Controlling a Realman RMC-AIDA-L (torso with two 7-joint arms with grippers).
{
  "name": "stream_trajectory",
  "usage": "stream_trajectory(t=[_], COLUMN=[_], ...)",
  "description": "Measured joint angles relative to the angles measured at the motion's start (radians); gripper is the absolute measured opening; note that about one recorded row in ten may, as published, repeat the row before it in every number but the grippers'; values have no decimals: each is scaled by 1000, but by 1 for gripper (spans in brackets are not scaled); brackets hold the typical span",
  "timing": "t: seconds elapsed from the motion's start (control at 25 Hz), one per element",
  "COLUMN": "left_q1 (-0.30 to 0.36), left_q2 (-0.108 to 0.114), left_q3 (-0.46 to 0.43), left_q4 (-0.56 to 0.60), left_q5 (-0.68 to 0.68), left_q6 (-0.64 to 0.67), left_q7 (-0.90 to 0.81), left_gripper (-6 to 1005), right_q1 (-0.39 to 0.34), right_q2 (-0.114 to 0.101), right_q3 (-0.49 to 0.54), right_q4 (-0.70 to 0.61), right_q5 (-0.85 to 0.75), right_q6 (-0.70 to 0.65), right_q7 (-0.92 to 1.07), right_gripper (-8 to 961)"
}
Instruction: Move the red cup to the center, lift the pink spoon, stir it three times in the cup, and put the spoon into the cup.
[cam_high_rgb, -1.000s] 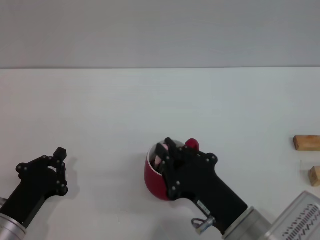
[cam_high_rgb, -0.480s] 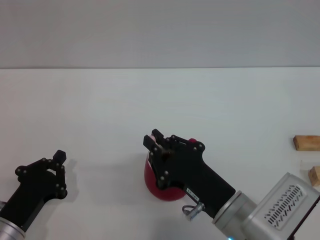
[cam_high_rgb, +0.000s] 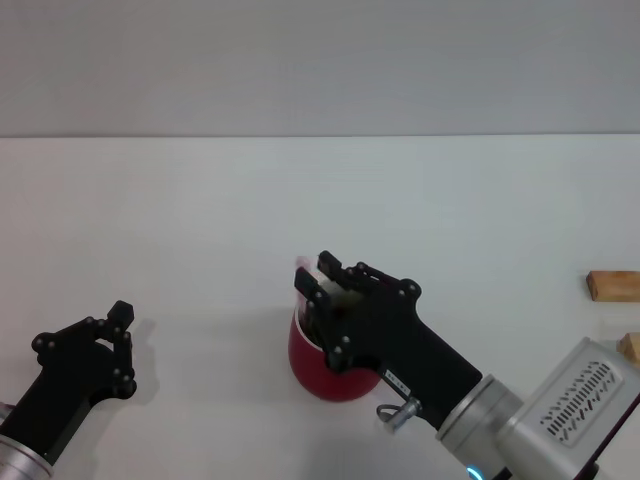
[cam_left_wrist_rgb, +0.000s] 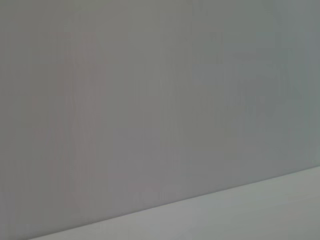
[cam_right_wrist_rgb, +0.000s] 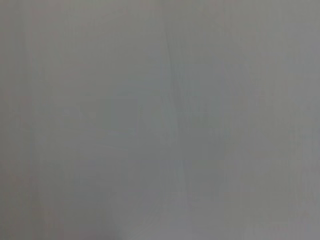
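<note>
Right gripper sat directly over the red cup, fingers a narrow gap apart. A small pale pink bit, likely the pink spoon, showed at the fingertips; whether they actually pinched it could not be told. Cup stood upright on the white table, near the middle of the near edge, mostly hidden under the gripper body. Left gripper rested at the near left, well apart from the cup, fingers close together, nothing in them. Two wooden blocks lay at the far right.
</note>
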Motion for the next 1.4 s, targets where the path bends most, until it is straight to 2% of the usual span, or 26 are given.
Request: stream_trajectory(t=[0.04,0.32,0.4,0.6,0.84,0.96,1.0,1.04,1.2,1.4], left_q1=[0,4,6,8,15,22,29,29,42,66], left_q2=[0,0,0,0,0,1,2,2,3,3], left_q3=[0,0,0,-3,-8,-16,-25,-25,-49,-85], left_q4=[0,-10,-10,-11,-11,-11,-11,-11,-9,-10], left_q5=[0,-1,-3,-4,-5,-5,-5,-5,-5,-6], left_q6=[0,0,0,0,17,21,28,28,57,129], left_q7=[0,0,0,0,0,0,0,0,3,2], left_gripper=[-2,-2,-2,-2,-2,-2,-2,-2,-2,-2], right_q1=[-3,-12,-27,-92,-161,-233,-281,-281,-377,-421], right_q2=[-1,-2,-2,1,3,2,0,0,0,2], right_q3=[0,-4,0,26,85,164,216,216,310,308], right_q4=[-5,-19,-36,-118,-188,-215,-219,-219,-222,-222], right_q5=[0,-4,-4,4,7,10,11,11,13,31], right_q6=[-5,-52,-89,-276,-381,-433,-456,-456,-475,-505], right_q7=[1,2,2,-3,-9,-10,-10,-10,-5,-3], right_gripper=[27,225,271,385,549,549,549,549,548,548])
